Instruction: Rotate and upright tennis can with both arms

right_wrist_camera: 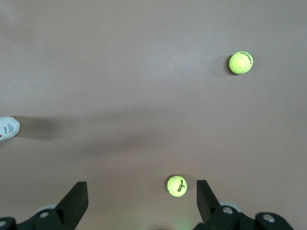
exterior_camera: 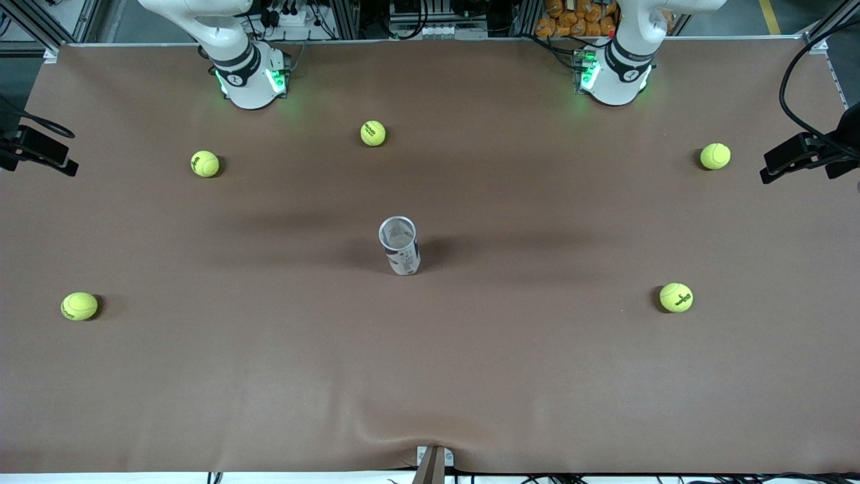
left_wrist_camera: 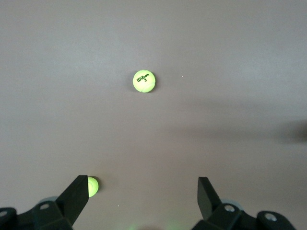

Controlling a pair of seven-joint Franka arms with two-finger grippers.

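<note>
Clearly "Wilson 3" tennis ball (left_wrist_camera: pixel 144 81), tennis can (exterior_camera: pixel 400 245) upright

Brown matte table cover (exterior_camera: pixel 605 376) across whole frame, wrinkled at 6 o'clock edge. Aluminium frame rails (exterior_camera: pixel 74 20) at 11 o'clock. Cables and power strip (exterior_camera: pixel 289 15) at 12 o'clock. Orange items (exterior_camera: pixel 576 19) at 1 o'clock. Black clamp mounts at 9 o'clock (exterior_camera: pixel 33 153) and 3 o'clock (exterior_camera: pixel 806 153). Soft shadows mid-table.

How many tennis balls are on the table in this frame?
5. Two lie toward the right arm's end, one sits beside the right arm's base, and two lie toward the left arm's end. The tennis can could hide more.
</note>
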